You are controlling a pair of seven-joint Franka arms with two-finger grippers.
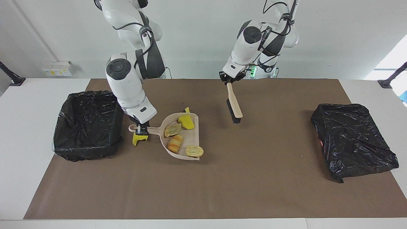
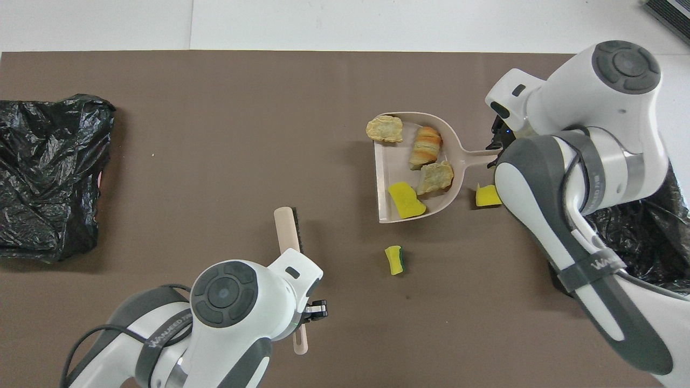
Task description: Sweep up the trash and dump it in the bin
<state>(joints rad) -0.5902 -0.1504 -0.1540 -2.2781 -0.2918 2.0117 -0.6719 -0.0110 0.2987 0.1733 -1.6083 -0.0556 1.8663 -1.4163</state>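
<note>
Clamped shut on the handle of the beige dustpan [image 1: 190,137] with the right pincer [image 1: 140,128], over the brown mat [image 1: 222,184] on the surface, just beside the black-lined bin [image 1: 89,124] at the right arm's end. Unclear whether the pan touches the mat.

In the pan, four pieces of trash [image 1: 175,143]: one yellow sponge bit [image 1: 186,121] at the side nearer the robots, three bread-like chunks alongside. Out on the mat, another yellow piece [image 1: 140,138] right under the handle, and a green-backed sponge bit [image 2: 394,260] nearer the robots than the pan, apart from it.

Closed tight on the handle of the brush [image 1: 234,106] with the left pincer [image 1: 229,81], bristles hanging down clear of the mat, toward the middle.

Well apart at the left arm's end, a crumpled black bag [image 1: 353,140].
</note>
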